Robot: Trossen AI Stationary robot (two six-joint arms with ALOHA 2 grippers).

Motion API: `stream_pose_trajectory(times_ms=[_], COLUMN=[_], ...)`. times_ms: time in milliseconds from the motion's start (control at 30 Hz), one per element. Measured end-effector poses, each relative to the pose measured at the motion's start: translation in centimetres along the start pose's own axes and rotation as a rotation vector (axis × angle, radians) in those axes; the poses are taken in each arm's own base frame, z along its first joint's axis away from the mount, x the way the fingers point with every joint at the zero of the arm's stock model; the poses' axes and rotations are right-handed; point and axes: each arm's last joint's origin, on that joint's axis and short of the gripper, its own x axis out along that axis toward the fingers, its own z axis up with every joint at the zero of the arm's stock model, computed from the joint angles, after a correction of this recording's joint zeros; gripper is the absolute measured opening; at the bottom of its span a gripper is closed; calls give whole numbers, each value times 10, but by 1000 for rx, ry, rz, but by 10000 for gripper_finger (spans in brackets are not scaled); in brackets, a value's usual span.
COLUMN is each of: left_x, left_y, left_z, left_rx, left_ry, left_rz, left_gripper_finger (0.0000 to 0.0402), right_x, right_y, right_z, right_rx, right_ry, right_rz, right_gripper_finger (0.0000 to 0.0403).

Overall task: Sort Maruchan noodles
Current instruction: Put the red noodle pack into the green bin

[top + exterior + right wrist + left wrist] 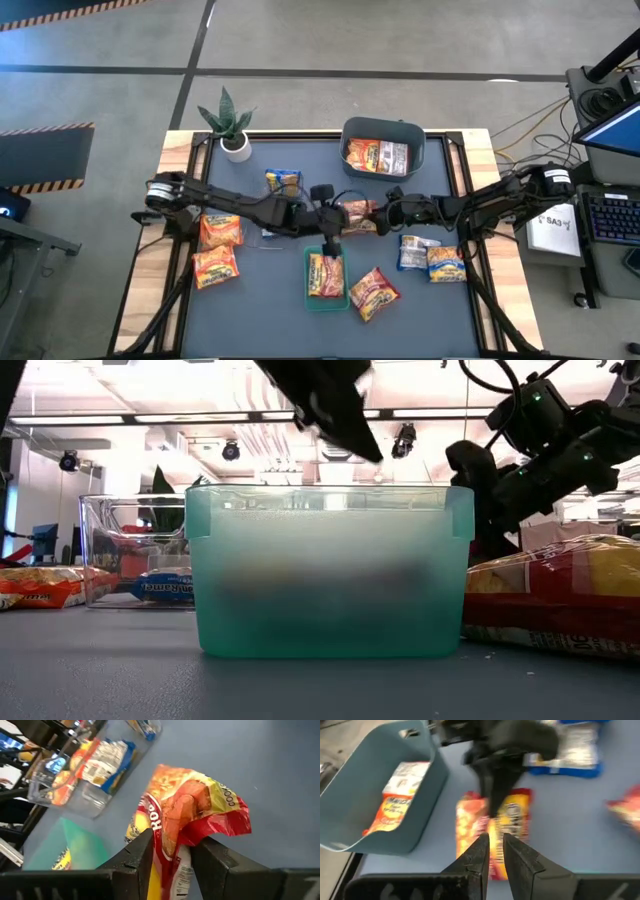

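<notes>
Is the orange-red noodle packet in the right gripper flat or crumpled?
Crumpled. The right gripper is part open around the orange-red packet, and its wrapper bunches and folds upward between the fingers.

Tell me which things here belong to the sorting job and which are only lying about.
Job: noodle packets, green tray, grey-blue bin, right gripper part open around a red packet.
Lying about: potted plant, keyboard.

A translucent teal bin (328, 570) stood at the centre of the worktop (300, 685). At 3 o'clock lay a red-and-yellow noodle packet (560, 595); at 9 o'clock, a clear container (135, 550) and an orange packet (45, 586). Dark arm parts (335, 405) hung at 12 o'clock, another arm (540, 450) at 2 o'clock.
</notes>
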Motion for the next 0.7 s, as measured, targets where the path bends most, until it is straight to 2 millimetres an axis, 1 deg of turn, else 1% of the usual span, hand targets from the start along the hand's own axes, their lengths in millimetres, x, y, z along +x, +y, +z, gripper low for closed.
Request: stream_pose_trajectory(times_ms=[133,267,333,467,700], left_x=[-23,-36,-41,-46,-48], left_y=[-19,-38,-44,-50,-52], left_z=[6,6,7,7,7], left_rx=[22,50,50,51,27], left_ry=[-45,-71,-88,-97,-100], left_rz=[-48,-81,-54,5,9], left_gripper_finger=[38,38,38,38,38], right_x=[0,0,0,0,1], right_y=[3,2,2,2,-1], right_z=[2,2,2,1,0], right_rx=[-4,-5,1,14,52], right_ry=[-21,-18,-15,-14,-8], right_rz=[25,21,18,16,-7], right_gripper_finger=[113,113,111,111,107])
